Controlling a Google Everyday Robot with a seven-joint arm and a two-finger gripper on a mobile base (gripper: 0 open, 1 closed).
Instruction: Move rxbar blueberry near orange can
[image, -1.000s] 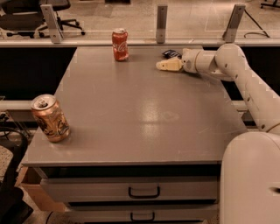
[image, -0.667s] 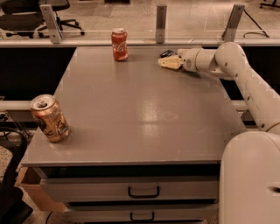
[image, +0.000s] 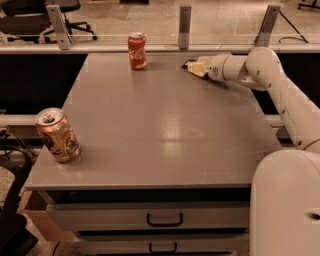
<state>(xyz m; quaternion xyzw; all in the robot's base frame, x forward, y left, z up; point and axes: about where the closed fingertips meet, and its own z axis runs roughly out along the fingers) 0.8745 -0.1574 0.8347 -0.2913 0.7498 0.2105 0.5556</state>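
The orange can (image: 57, 135) stands upright at the table's near left corner, copper-orange with a silver top. My gripper (image: 196, 68) is at the far right of the table, low over the surface, with the arm reaching in from the right. A small dark sliver (image: 187, 63) shows at the gripper's far tip; it looks like the rxbar blueberry, mostly hidden by the gripper. The gripper is far from the orange can, across the table's diagonal.
A red Coca-Cola can (image: 137, 50) stands at the far edge, left of the gripper. The grey table (image: 165, 130) has drawers below its front edge. A glass partition with metal posts (image: 185, 20) runs behind the table.
The gripper has closed. Both cans have stayed put.
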